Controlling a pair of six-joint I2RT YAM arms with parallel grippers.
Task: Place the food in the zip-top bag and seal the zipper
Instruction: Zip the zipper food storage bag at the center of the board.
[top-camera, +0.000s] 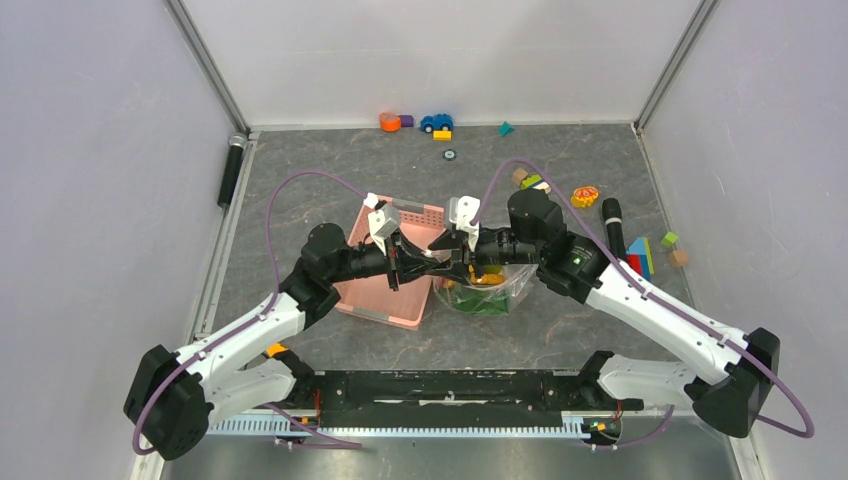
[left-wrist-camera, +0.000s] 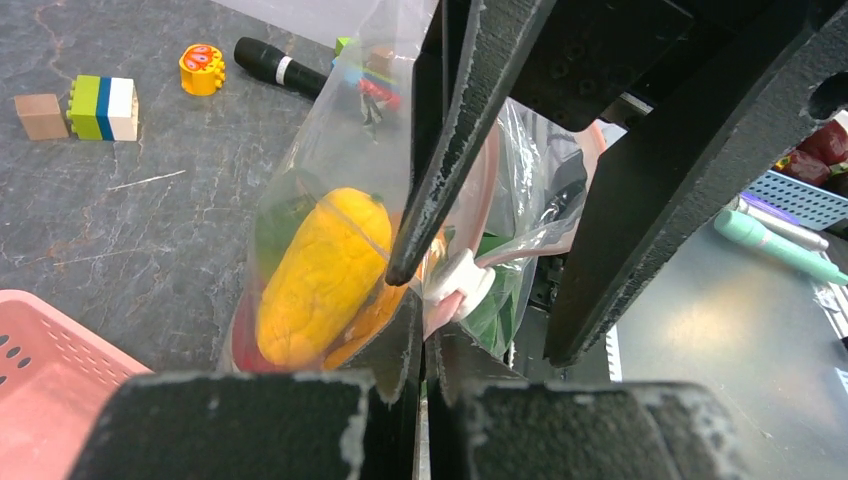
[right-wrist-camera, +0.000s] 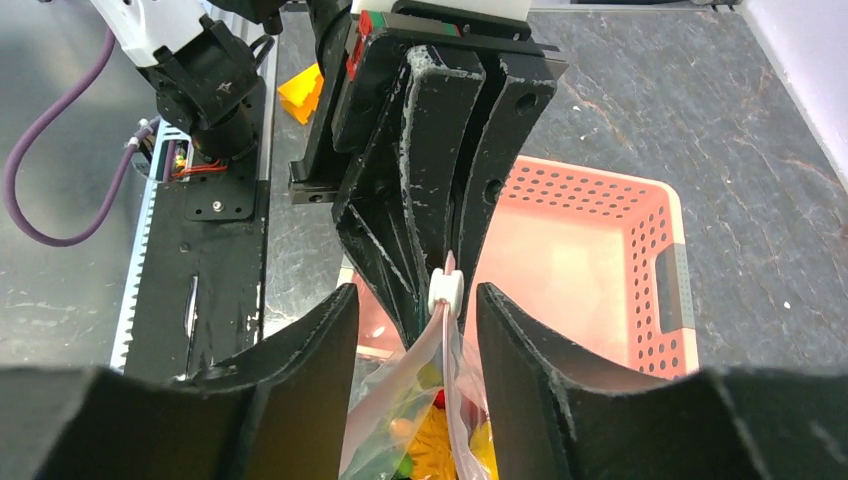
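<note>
The zip-top bag stands a little right of the centre of the top view, just beside the lower right corner of the pink basket, on the grey table; the food is inside it, green in front and a yellow piece behind; no print on the bag can be read. The zipper runs along the upper edge, and its white slider sits at the end nearest the left gripper. That gripper is pressed together and pinches the bag's edge just behind the slider; the right gripper is spread, one finger on each side of the slider, not touching it. In the top view both arms rise from the lower corners with bent elbows; the forearms lie almost level and the two grippers point at each other over the bag's top.
</note>
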